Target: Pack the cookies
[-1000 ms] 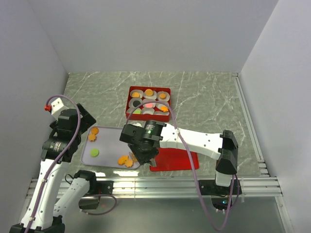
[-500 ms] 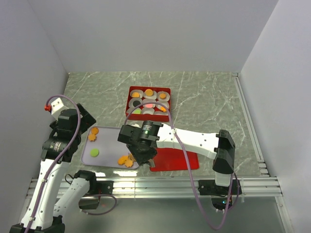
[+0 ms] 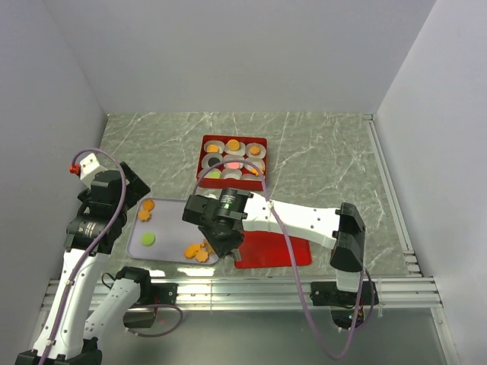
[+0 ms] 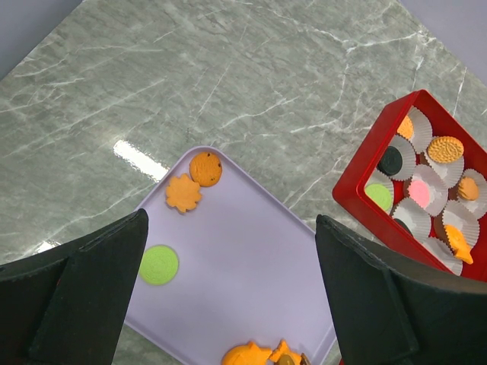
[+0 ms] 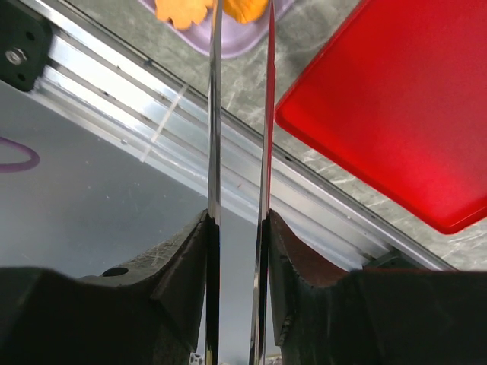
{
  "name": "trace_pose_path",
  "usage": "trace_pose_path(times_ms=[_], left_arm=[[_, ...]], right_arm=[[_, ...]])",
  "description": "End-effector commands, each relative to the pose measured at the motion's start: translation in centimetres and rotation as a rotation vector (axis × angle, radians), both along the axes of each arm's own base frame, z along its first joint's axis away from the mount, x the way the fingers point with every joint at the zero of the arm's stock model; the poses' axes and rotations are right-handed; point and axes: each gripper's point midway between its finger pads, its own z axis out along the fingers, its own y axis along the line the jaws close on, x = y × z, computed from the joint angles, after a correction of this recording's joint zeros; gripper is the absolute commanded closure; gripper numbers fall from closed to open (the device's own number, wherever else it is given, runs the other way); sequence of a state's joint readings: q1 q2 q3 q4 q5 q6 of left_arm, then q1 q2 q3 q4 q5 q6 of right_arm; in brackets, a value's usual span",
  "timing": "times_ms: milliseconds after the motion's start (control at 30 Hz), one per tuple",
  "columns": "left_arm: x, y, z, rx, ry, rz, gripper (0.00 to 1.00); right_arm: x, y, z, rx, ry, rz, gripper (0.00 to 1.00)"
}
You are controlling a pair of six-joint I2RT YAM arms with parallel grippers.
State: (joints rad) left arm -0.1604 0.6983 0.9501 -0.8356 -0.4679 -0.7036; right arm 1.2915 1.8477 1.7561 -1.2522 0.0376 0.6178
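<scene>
You've got nothing to read here: no lettering, label, brand mark or number is legible in any of these views.

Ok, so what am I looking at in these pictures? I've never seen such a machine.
These are two robot arms bolted to a table's edge. One picture looks down from above; the other two come from cameras on the wrists. On the table sit a lilac tray with loose cookies, a red box of paper cups holding more, and a flat red lid. The left claw hangs wide open, empty. The right claw's thin blades flank an orange cookie; whether they grip it, I cannot tell.
</scene>
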Motion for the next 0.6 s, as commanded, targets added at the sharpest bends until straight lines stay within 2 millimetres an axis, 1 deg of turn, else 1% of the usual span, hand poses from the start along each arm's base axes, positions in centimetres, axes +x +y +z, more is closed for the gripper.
trace_pose_path(times_ms=[0, 67, 100, 133, 167, 200, 233, 267, 333, 367, 467, 500, 567], left_arm=[[0.3, 0.2, 0.4, -0.004, -0.016, 0.014, 0.03], [0.3, 0.1, 0.3, -0.005, -0.014, 0.011, 0.03], [0.3, 0.1, 0.3, -0.004, -0.013, 0.009, 0.03], [0.3, 0.1, 0.3, -0.006, -0.015, 0.010, 0.03], [0.3, 0.0, 0.2, -0.006, -0.012, 0.008, 0.03], [0.4, 0.0, 0.3, -0.006, -0.013, 0.006, 0.03], [0.4, 0.0, 0.2, -0.007, -0.012, 0.007, 0.02], [0.4, 0.0, 0.2, -0.005, -0.010, 0.004, 0.03], [0.4, 0.0, 0.1, -0.005, -0.006, 0.003, 0.03], [0.4, 0.0, 0.1, -0.005, -0.003, 0.003, 0.03], [0.5, -0.1, -0.1, -0.005, 0.003, 0.002, 0.03], [0.6, -0.1, 0.0, -0.004, 0.003, 0.002, 0.03], [0.6, -0.2, 0.0, -0.005, 0.004, -0.003, 0.03]], right_arm=[[1.3, 1.4, 2.4, 0.060, -0.052, -0.004, 0.69], [2.2, 1.5, 3.1, 0.077, -0.063, -0.017, 0.69], [2.7, 1.8, 3.9, 0.097, -0.075, -0.023, 0.69], [3.2, 1.9, 4.4, 0.106, -0.081, -0.033, 0.69], [4.0, 1.9, 4.8, 0.115, -0.090, -0.047, 0.69], [4.6, 2.2, 5.8, 0.142, -0.102, -0.056, 0.69], [5.2, 2.3, 6.2, 0.155, -0.107, -0.065, 0.69], [6.3, 2.0, 6.6, 0.163, -0.112, -0.087, 0.69], [7.6, 2.2, 7.7, 0.203, -0.121, -0.109, 0.69], [9.1, 2.0, 8.5, 0.222, -0.136, -0.137, 0.69], [11.4, 1.2, 9.2, 0.225, -0.157, -0.172, 0.69], [13.0, 0.4, 9.7, 0.230, -0.171, -0.205, 0.69], [14.6, -0.6, 10.1, 0.226, -0.194, -0.228, 0.69]])
